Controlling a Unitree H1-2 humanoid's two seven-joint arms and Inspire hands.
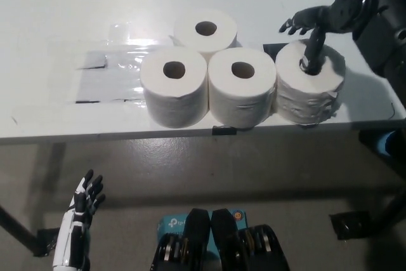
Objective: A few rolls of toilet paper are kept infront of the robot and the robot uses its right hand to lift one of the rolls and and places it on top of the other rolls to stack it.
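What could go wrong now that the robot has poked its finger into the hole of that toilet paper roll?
The right hand has only one finger down the core of the rightmost roll, so the roll could slip off or tip when lifted. That roll sits near the table edge, so it might tumble to the floor. It also touches the middle roll, which may get nudged. The left hand rests low, unable to help.
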